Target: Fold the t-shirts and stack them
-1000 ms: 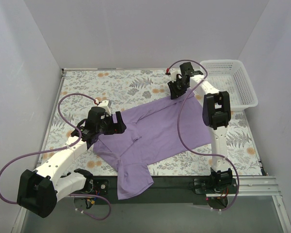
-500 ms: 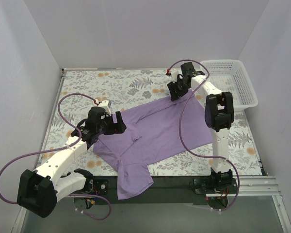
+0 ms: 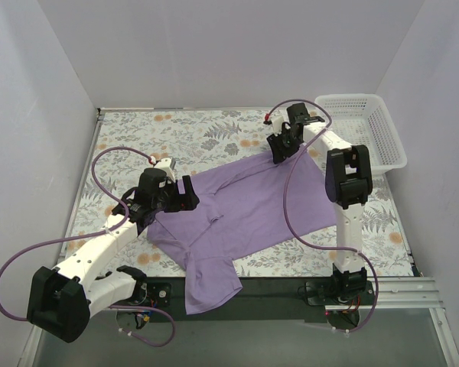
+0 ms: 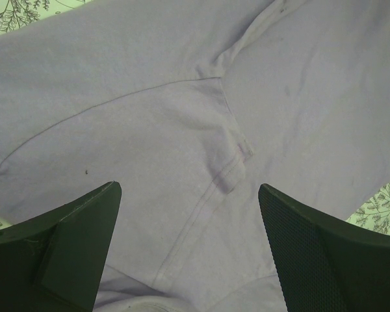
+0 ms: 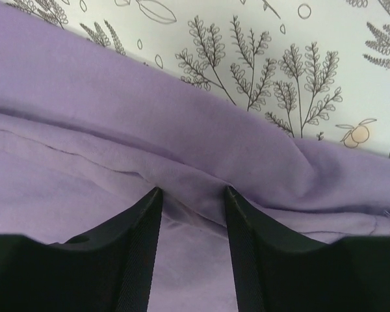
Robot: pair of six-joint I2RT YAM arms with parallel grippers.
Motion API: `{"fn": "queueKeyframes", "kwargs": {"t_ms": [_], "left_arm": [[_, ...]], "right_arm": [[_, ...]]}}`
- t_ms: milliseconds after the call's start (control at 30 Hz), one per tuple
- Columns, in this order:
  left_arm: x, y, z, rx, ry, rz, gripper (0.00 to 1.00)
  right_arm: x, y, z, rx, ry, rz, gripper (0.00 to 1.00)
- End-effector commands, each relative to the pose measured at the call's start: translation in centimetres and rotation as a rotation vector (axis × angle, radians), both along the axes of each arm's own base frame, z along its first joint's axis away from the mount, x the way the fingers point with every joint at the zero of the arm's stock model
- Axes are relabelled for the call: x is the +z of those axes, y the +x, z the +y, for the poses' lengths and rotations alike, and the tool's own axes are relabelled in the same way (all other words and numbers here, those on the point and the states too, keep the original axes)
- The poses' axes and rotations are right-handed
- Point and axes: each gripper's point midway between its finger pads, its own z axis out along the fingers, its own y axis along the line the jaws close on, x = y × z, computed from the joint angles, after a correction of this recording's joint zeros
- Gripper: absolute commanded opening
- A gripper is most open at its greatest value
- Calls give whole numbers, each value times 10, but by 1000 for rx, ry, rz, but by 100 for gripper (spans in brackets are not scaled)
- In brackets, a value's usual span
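One lavender-purple t-shirt (image 3: 245, 202) lies spread and rumpled on the flower-patterned table, with one end hanging over the near edge. My left gripper (image 3: 187, 195) hovers over the shirt's left part, its jaws wide open and empty (image 4: 188, 188) above a seam and a small fold (image 4: 231, 172). My right gripper (image 3: 280, 148) is at the shirt's far right corner. Its jaws stand partly open (image 5: 192, 190), tips pressed on the cloth (image 5: 84, 97) on either side of a raised fold. The neck label is not in view.
A white lattice basket (image 3: 367, 126) stands at the table's far right corner, just right of the right arm. White walls enclose the table on three sides. The table's dark front edge (image 3: 275, 283) runs below the shirt.
My right gripper and arm have shifted slightly to the right at the shirt's far corner. The left arm and the shirt look unchanged.
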Motion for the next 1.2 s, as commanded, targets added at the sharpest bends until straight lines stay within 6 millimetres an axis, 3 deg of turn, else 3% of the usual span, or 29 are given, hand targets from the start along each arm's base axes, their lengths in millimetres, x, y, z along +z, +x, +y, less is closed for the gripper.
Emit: {"fn": "queueKeyframes", "kwargs": {"t_ms": [0, 267, 700, 833, 967, 1067, 1167], "left_arm": [[7, 4, -1, -6, -2, -26, 86], [7, 4, -1, -5, -2, -24, 86], [8, 4, -1, -7, -4, -29, 86], [8, 4, -1, -8, -6, -30, 86], [7, 5, -4, -14, -13, -27, 86], [7, 5, -5, -15, -20, -21, 86], [7, 6, -2, 22, -24, -20, 86]], "right_arm": [[30, 0, -5, 1, 23, -56, 49], [40, -13, -14, 7, 14, -69, 46], [28, -51, -34, 17, 11, -8, 46], [43, -58, -39, 50, 43, -37, 46], [67, -74, -20, 135, 156, -34, 47], [91, -87, 18, 227, 317, 5, 45], [98, -95, 43, 272, 386, 37, 44]]}}
